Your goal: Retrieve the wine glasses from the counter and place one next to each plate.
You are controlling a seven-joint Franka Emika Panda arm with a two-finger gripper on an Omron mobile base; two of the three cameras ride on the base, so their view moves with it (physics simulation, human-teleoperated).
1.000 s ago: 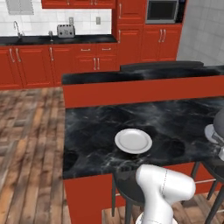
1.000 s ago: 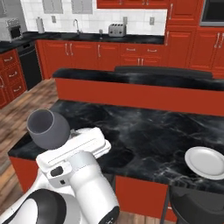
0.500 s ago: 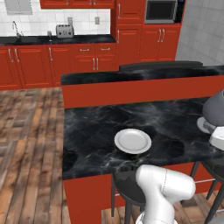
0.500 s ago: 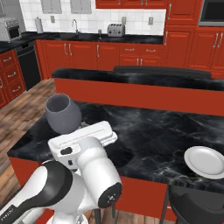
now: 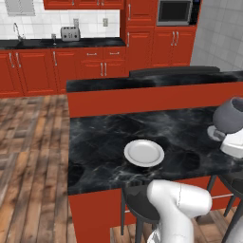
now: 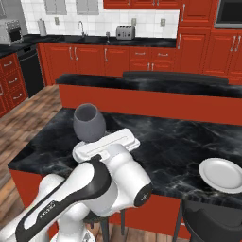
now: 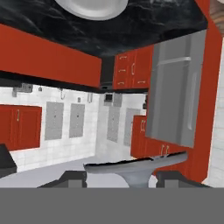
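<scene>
A greyish wine glass (image 6: 89,122) stands bowl-up over the near left part of the black marbled bar; it also sits at the right edge of the left base view (image 5: 230,115). My gripper (image 7: 121,177) is shut on it; the glass's stem lies between the finger tips. One white plate (image 5: 144,153) lies on the bar near its front edge, to the right of the held glass in the right base view (image 6: 222,174) and at the top of the hand view (image 7: 92,6). The counter (image 5: 42,43) with its toaster (image 5: 70,33) runs along the far wall.
The bar (image 5: 104,137) has a raised red back ledge (image 5: 152,97). Dark stools (image 5: 142,204) (image 6: 212,222) stand at its near side. Red cabinets, a sink tap (image 6: 82,26), a microwave (image 5: 174,12) and wooden floor (image 5: 28,156) to the left.
The arm has swung with the glass: it moved rightwards and up in the right base view, and came in from the right edge of the left base view. The plate has stayed put.
</scene>
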